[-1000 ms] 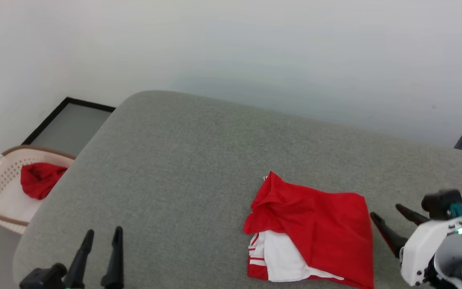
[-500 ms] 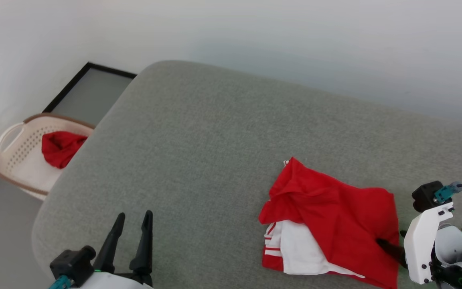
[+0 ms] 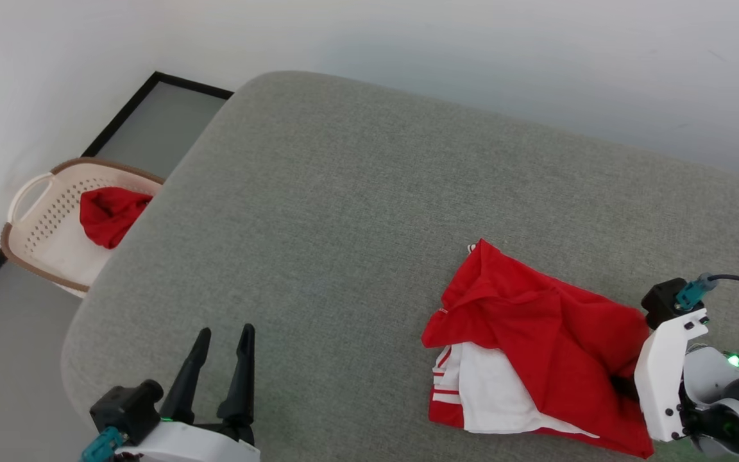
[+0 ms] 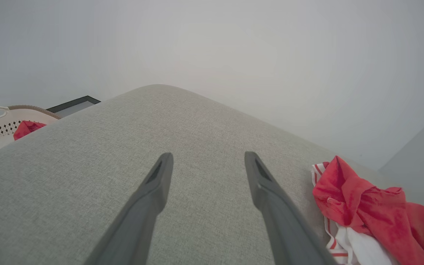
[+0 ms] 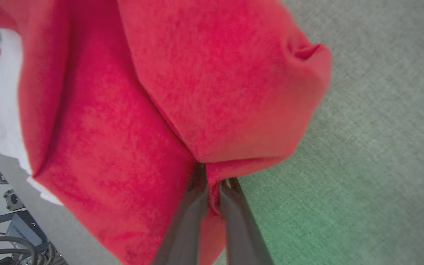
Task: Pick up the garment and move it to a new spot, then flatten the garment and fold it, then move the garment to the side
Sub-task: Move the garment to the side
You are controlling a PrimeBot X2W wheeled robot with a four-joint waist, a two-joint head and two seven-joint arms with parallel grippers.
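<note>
Right tool (image 5: 215,176) has closed onto the garment (image 3: 536,340).

White shell (image 3: 655,378), black left claw (image 3: 227,328); teal plug (image 3: 687,296)

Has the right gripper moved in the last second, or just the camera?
Yes. Against the garment on the grey cushion, the right gripper went left from bare cushion onto the garment's right edge, and now pinches a red fold.

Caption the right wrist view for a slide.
Right gripper pinches a fold of the red garment, with the grey cushion alongside.
</note>
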